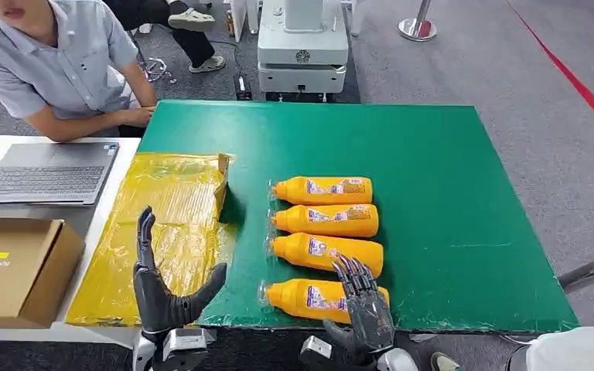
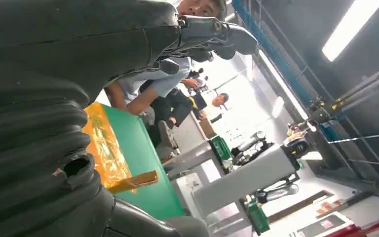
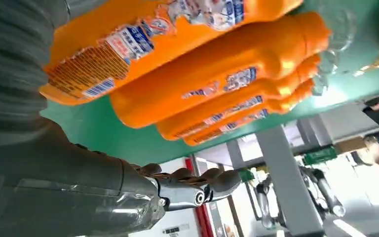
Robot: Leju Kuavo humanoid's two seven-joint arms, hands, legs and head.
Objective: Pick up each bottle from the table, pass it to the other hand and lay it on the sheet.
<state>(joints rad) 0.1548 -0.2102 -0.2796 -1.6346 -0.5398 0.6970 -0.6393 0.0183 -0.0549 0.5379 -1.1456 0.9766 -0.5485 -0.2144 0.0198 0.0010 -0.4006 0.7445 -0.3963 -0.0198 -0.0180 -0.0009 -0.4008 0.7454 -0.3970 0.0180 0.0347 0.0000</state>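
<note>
While four orange bottles lay side by side on the green worktop [image 1: 464, 193], the one nearest the robot [image 1: 309, 297] sat close to the front edge, directly under the right hand [image 1: 367, 309]. Its long axis ran across the robot's view, cap toward the yellow sheet [image 1: 166, 232] on the robot's left and base toward the right. The right hand's fingers [image 1: 353, 272] were spread and reached over the base end of that bottle, crossing its length; from the head view they appeared to hover over or just touch it, and I could not tell whether there was contact. In the right wrist view the bottle passed close by the palm and the fingers were not wrapped round it, so the hand held nothing.

The left hand [image 1: 162, 290] stood upright and apart, fingers spread, thumb out toward the bottles, empty, over the near edge of the sheet. It was near the bottle's cap end but clear of it.

Judging from this, the right hand was plainly the nearer and the one to close across the bottle's body, with the left waiting beside the sheet to receive it. None of the bottles lay on the sheet yet.
</note>
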